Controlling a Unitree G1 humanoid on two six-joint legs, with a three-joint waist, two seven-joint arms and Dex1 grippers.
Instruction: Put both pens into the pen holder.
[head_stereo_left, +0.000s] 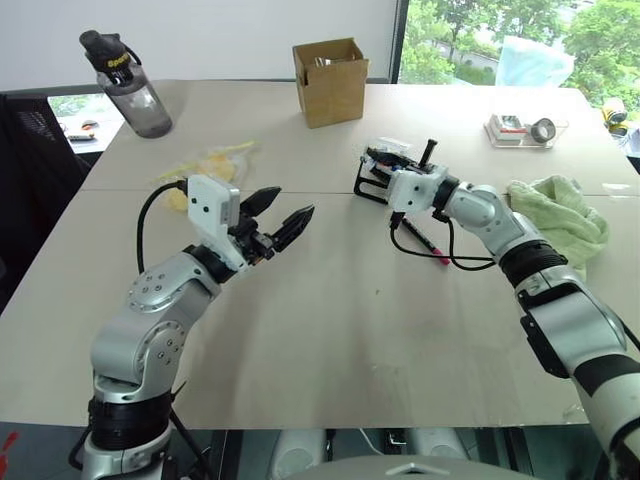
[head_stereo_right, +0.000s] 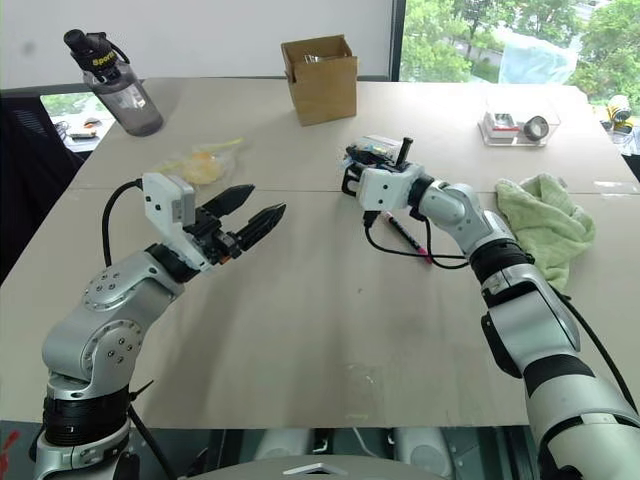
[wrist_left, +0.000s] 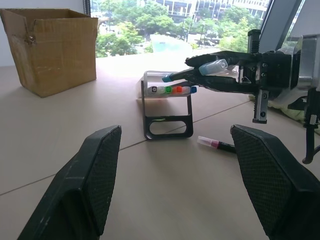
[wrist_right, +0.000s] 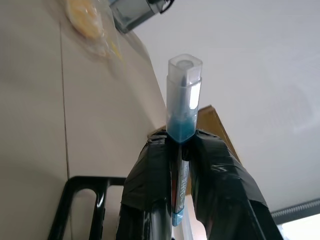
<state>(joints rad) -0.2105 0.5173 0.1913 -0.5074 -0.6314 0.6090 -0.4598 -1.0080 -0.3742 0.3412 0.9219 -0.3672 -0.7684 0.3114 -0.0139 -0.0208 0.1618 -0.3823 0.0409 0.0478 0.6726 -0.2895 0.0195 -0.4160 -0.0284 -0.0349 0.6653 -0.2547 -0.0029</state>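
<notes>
Above the pen holder (wrist_left: 169, 90), the right gripper (wrist_left: 197, 75) pinches the blue pen (wrist_right: 182, 107), lying across the slotted top. Left gripper (head_stereo_left: 278, 217) hangs wide open, empty, well apart. Magenta pen (head_stereo_left: 428, 243) lies on the table (head_stereo_left: 330, 330), nearer the right arm.

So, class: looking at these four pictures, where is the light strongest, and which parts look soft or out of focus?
Left eye view: daylight comes through the window at upper right, brightest there. Left wrist view: the left gripper looks soft, while the pen holder beyond is sharper. Right wrist view: the pen stands against a bright plain background, and the yellow item is blurred.
</notes>
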